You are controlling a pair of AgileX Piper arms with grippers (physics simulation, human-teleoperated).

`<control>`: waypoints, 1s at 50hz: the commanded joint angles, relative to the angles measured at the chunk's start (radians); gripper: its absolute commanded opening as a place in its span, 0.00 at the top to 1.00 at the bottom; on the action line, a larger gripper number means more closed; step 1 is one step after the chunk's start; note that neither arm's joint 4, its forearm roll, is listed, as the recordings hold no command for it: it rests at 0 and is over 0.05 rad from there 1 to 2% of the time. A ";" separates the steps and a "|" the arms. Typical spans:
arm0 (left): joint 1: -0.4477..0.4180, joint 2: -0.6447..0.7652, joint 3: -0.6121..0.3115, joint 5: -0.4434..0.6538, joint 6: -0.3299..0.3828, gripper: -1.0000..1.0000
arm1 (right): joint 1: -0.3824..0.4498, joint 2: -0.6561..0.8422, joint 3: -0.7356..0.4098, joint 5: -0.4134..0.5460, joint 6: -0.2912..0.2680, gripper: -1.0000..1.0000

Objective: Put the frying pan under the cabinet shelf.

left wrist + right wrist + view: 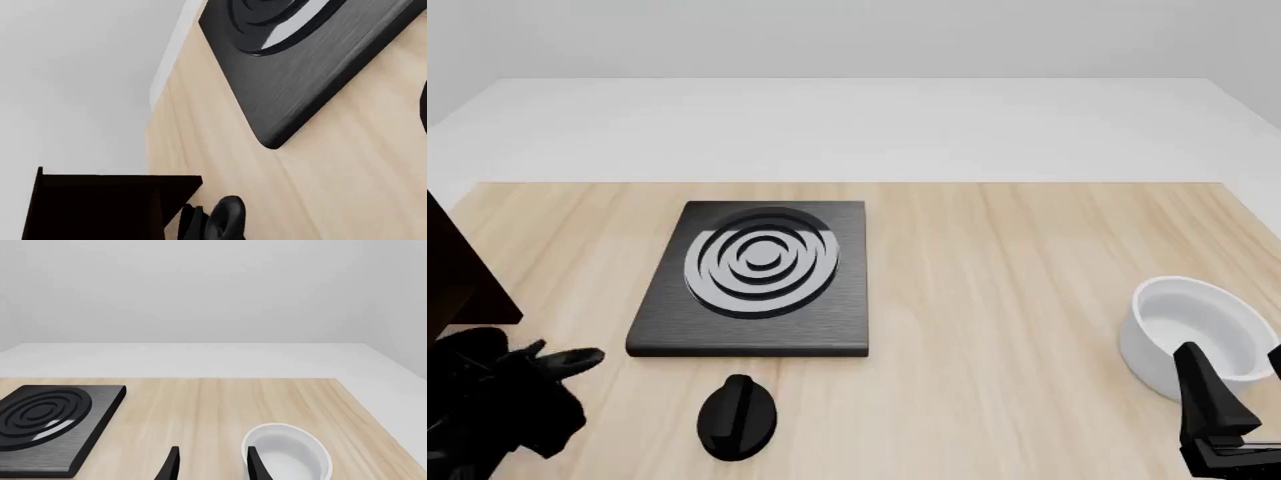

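Observation:
The frying pan's dark handle shows at my left gripper. The cabinet shelf (457,262) is a dark brown board-sided piece at the table's far left edge, and it also shows in the left wrist view (100,205). My left gripper (565,361) sits low at the front left, just right of the cabinet. Its jaws are too dark and bunched to read. My right gripper (212,466) hangs at the front right with its two fingers apart and nothing between them. It is just in front of a white bowl (1198,333).
A flat black stove plate (754,275) with grey rings lies left of the table's middle. A small black oval knob (739,416) lies in front of it. Bare wood runs between the plate and the bowl (290,452). The table's far edge meets a white floor.

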 commanded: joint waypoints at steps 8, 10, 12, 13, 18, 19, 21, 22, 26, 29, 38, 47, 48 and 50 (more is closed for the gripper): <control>0.083 0.413 0.013 -0.326 0.075 1.00 | 0.000 0.000 0.000 0.000 0.000 0.00; 0.090 0.417 0.013 -0.326 0.086 1.00 | 0.000 0.000 0.000 0.000 0.000 0.00; 0.098 0.413 0.013 -0.326 0.092 1.00 | 0.000 0.000 0.000 0.000 0.000 0.00; 0.106 0.418 0.013 -0.326 0.100 1.00 | 0.000 0.000 0.000 0.000 0.000 0.00; 0.140 0.407 0.013 -0.326 0.113 1.00 | 0.000 0.000 0.000 0.000 0.000 0.00; 0.145 0.411 0.013 -0.326 0.112 1.00 | 0.000 0.000 0.000 0.000 0.000 0.00; 0.173 0.419 0.013 -0.326 0.129 1.00 | 0.000 0.000 0.000 0.000 0.000 0.00; 0.188 0.420 0.013 -0.326 0.133 1.00 | 0.000 0.000 0.000 0.000 0.000 0.00; 0.236 0.426 0.013 -0.326 0.149 1.00 | 0.000 0.000 0.000 0.000 0.000 0.00; 0.274 0.428 0.013 -0.326 0.166 1.00 | 0.000 0.000 0.000 0.000 0.000 0.00; 0.328 0.429 0.013 -0.326 0.179 1.00 | 0.000 0.000 0.000 0.000 0.000 0.00; 0.356 0.423 0.013 -0.326 0.200 1.00 | 0.000 0.000 0.000 0.000 0.000 0.00; 0.358 0.424 0.013 -0.326 0.198 1.00 | 0.000 0.000 0.000 0.000 0.000 0.00; 0.363 0.421 0.013 -0.326 0.204 1.00 | 0.000 0.000 0.000 0.000 0.000 0.00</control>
